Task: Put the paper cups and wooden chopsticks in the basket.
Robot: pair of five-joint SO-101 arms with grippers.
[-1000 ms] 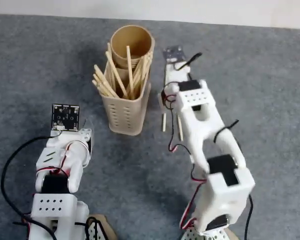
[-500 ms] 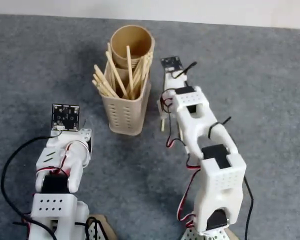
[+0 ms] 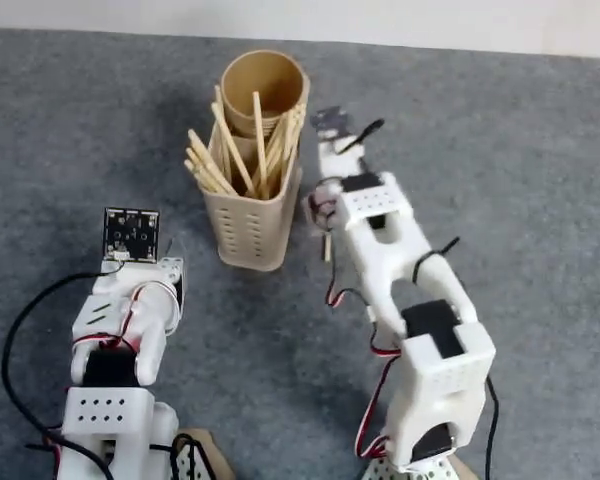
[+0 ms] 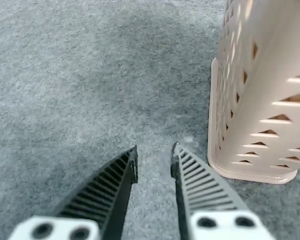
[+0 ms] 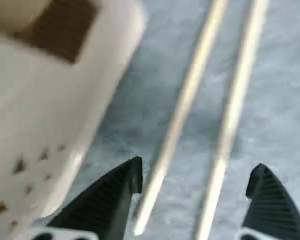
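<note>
Swinging left over the past second, the right arm [image 3: 380, 230] is now sitting closer to the basket [image 3: 248, 215], while the left arm [image 3: 125, 320] is staying where it was. The right gripper [image 5: 197, 170] is hanging wide open low over the carpet [image 3: 500, 150], its jaws straddling two loose chopsticks [image 5: 180, 120] that are lying side by side just beside the basket's wall. The left gripper [image 4: 154, 150] is pointing down at the carpet near the basket's base, its jaws slightly parted and holding nothing. The basket is standing upright, carrying a cup [image 3: 265, 90] at its far end and bundled chopsticks [image 3: 245, 155] leaning inside it.
</note>
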